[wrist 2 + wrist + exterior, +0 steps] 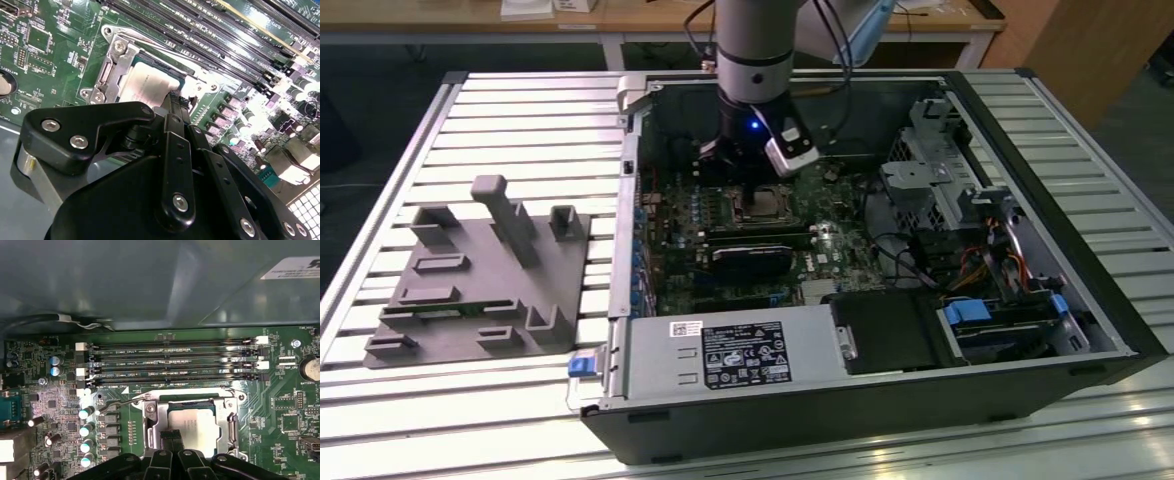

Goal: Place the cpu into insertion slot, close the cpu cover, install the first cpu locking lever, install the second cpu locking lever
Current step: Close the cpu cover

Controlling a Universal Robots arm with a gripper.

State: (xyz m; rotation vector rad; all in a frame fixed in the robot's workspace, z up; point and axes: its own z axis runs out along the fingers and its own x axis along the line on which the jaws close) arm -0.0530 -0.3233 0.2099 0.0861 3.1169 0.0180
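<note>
The cpu point(192, 427) point(145, 85), a dull silvery square chip, lies flat in the insertion slot point(758, 205) on the green motherboard. The silver cpu cover point(231, 422) point(111, 67) lies down around it, and the chip shows through its window. A thin wire locking lever point(117, 404) sticks out sideways from one corner of the socket. My gripper point(172, 436) point(172, 97) point(744, 175) hangs just over the socket's edge. Its black fingers are shut together, with nothing between them, and their tips are at the cover's rim.
Long black memory slots point(170, 365) run beside the socket, and a row of capacitors point(86, 430) stands near the lever. Inside the case are a silver labelled power supply point(747, 355) and a drive cage point(947, 170). A grey fixture point(480, 280) sits at the exterior view's left.
</note>
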